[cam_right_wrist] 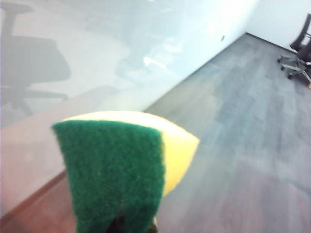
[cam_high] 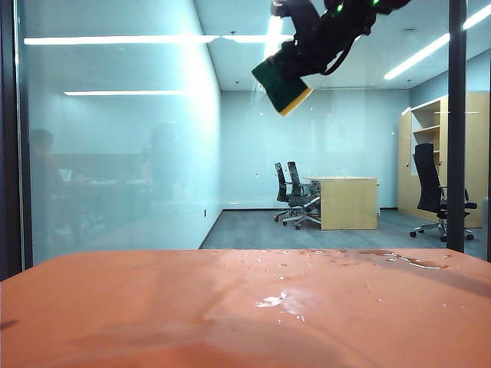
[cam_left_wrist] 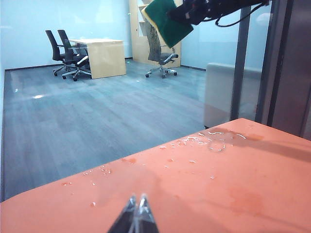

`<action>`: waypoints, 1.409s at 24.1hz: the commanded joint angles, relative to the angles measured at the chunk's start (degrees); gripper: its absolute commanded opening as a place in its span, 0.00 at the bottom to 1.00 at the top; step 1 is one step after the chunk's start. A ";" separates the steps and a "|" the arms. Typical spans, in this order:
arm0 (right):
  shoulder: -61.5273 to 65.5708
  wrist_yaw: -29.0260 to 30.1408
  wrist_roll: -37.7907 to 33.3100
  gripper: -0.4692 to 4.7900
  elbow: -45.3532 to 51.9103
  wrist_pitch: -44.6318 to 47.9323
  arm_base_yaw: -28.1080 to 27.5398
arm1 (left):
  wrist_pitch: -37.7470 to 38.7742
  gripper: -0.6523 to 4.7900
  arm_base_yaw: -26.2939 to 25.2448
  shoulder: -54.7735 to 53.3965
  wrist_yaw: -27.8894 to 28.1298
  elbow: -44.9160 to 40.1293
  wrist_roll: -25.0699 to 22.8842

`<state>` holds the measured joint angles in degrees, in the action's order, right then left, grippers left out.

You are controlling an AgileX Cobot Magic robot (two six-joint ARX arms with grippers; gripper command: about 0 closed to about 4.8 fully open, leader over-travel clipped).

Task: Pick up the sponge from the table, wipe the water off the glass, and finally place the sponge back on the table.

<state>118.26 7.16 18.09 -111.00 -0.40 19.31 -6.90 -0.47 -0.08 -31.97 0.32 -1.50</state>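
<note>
The sponge (cam_high: 280, 84), yellow foam with a dark green scouring face, hangs high above the table (cam_high: 115, 307), close in front of the glass (cam_high: 115, 169). My right gripper (cam_high: 298, 63) is shut on the sponge. Whether the sponge touches the pane I cannot tell. In the right wrist view the green face of the sponge (cam_right_wrist: 116, 170) fills the foreground and hides most of the right gripper (cam_right_wrist: 136, 225). The left wrist view shows the sponge (cam_left_wrist: 165, 22) far above my left gripper (cam_left_wrist: 137, 201), which is shut, empty and well above the table (cam_left_wrist: 243, 184). Water on the glass can be seen below the sponge.
Clear puddles (cam_high: 280, 300) and droplets (cam_left_wrist: 214, 141) lie on the tabletop near the pane. A black vertical frame (cam_high: 457, 123) stands at the right. Behind the glass are a light wooden desk (cam_high: 349, 201) and office chairs (cam_high: 295, 195).
</note>
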 commanded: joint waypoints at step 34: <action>-46.25 -6.16 -19.76 0.07 68.43 31.36 -11.50 | -0.92 0.11 -0.02 -0.07 4.98 0.22 -0.20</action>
<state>72.60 1.54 0.91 -44.03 27.24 7.73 -6.90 -0.47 -0.08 -27.70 0.32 -1.63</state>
